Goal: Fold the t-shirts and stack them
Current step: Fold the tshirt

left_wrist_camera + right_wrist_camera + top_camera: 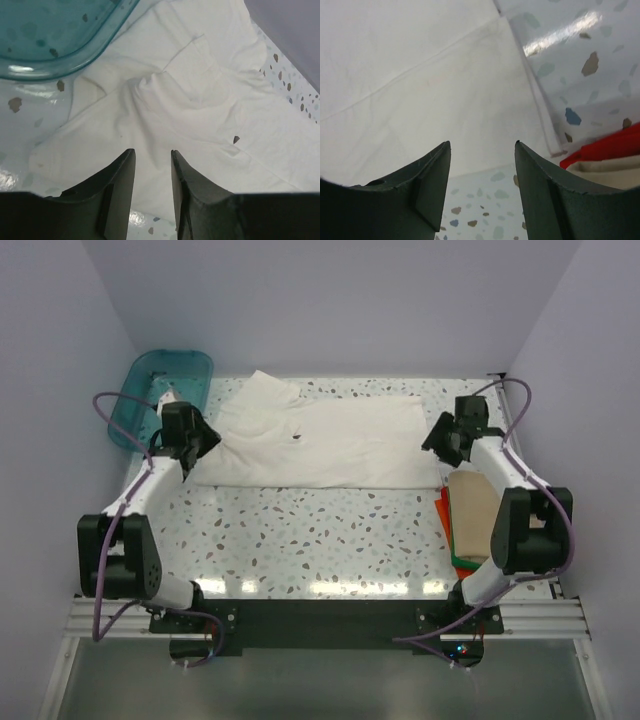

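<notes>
Shirt (320, 445) flat at 12 o'clock, lying crosswise so each arm reaches 1 end. Left gripper (152, 152) at its 9 o'clock end, right gripper (482, 145) at 3 o'clock end; both fingers spread, empty. Stack (470, 508) at 4 o'clock, likely destination.

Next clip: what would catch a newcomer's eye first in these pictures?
The large off-white cloth t-shirt laid across the far half of the speckled table stands out first, with the left gripper and right gripper open over its two ends. Next come the teal translucent plastic tub in the far left corner and the small stack of folded shirts, tan on top, at the right edge.
</notes>
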You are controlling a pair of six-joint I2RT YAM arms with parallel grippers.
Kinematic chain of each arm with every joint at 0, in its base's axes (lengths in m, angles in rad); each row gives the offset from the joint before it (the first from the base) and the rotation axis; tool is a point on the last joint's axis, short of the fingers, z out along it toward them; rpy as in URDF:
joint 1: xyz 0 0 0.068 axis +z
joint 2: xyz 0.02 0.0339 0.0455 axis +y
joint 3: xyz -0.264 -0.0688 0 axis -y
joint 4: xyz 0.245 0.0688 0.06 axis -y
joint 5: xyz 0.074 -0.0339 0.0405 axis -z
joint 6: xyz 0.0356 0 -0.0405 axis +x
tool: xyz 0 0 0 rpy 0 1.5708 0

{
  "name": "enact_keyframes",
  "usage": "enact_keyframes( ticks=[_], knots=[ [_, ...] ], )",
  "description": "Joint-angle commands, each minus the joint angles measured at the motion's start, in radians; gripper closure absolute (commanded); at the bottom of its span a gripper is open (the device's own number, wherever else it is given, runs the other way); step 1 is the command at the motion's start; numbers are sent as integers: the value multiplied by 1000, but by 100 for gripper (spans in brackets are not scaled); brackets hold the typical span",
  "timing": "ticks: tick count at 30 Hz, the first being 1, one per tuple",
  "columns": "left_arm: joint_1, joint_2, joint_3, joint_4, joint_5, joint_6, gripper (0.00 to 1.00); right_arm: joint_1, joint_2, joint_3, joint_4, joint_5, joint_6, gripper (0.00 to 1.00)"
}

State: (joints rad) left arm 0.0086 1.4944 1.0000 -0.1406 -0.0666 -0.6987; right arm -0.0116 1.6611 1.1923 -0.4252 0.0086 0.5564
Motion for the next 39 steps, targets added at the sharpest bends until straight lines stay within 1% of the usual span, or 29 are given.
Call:
enact_keyframes(
  ticks=[1,2,3,5,6,9,15,22,29,34,37,39],
  knots=[
    [-1,-109,-131,-47,-142,-123,61,67,-106,-124,46,16,49,43],
    [1,-159,-191,-44,-160,-134,61,81,-121,-146,61,19,65,43],
    [-1,-180,-214,-44,-177,-143,60,91,-130,-184,68,16,72,43],
    [1,-207,-268,-27,-188,-163,56,116,-138,-226,88,5,97,43],
    [1,-203,-274,-28,-176,-165,51,119,-136,-238,92,4,105,43],
    [1,-168,-278,-37,-173,-170,43,117,-126,-267,105,2,116,43],
    [5,-118,-300,-11,-190,-200,39,92,-81,-283,101,22,112,42],
    [40,-45,-304,58,-177,-205,39,52,-20,-255,103,33,108,42],
    [60,4,-294,93,-197,-203,38,50,3,-223,92,82,108,42],
    [62,41,-273,107,-197,-202,41,48,11,-204,92,97,106,42],
    [62,67,-258,113,-196,-200,43,48,26,-177,86,93,106,44],
    [60,84,-244,111,-194,-200,48,48,37,-160,86,85,105,50]
  ],
)
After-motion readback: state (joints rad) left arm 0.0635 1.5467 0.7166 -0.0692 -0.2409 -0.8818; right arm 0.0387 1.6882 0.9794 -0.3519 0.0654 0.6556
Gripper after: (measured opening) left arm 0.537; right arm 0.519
